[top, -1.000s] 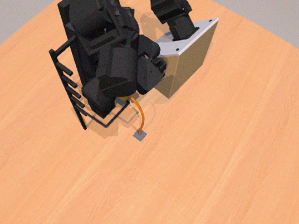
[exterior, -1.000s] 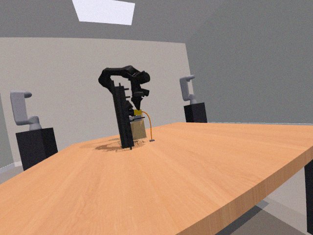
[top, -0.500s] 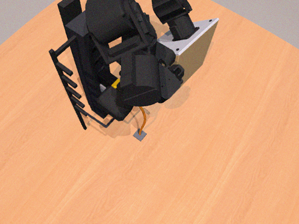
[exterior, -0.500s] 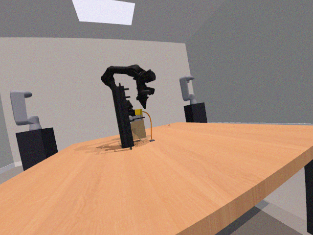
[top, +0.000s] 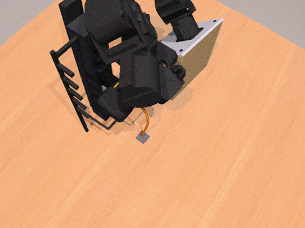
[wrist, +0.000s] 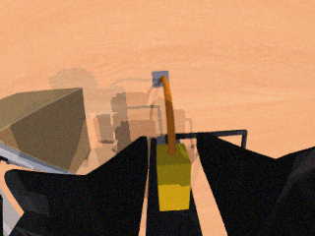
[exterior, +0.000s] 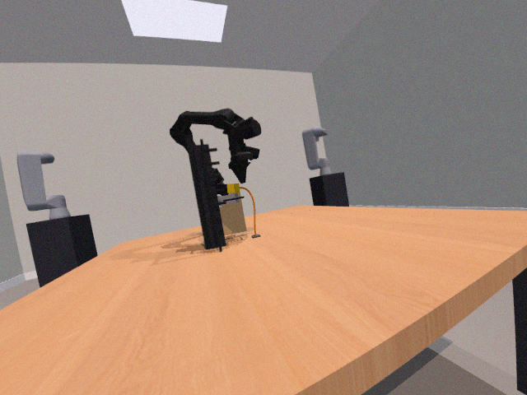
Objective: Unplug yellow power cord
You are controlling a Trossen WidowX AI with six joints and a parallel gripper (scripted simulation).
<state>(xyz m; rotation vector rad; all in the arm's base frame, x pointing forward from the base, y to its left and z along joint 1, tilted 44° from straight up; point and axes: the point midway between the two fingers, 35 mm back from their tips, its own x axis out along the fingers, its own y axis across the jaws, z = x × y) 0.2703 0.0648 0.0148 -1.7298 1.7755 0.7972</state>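
Observation:
The yellow plug [exterior: 232,188] [wrist: 173,187] lies level above the table, its rear end toward the orange-looking cord [top: 148,122] [exterior: 254,212] [wrist: 169,113]. The cord arcs down to a small grey pad on the table. A black body, probably the power strip [exterior: 221,188] [wrist: 171,223], meets the plug's other end; whether the prongs are inside cannot be told. My gripper [exterior: 242,182] [wrist: 172,141] is partly open and points down. Its fingers stand either side of the plug in the wrist view, with gaps beside it; in the exterior view the tips are just above it. My arm hides most of the plug in the top view.
The grey pad [top: 140,137] [exterior: 255,235] [wrist: 157,82] anchors the cord. A tan box [top: 199,60] [exterior: 234,219] [wrist: 49,123] with a pale top plate stands beside the arm. A tall black post [exterior: 207,199] and a barred black rack [top: 69,91] stand close on the other side.

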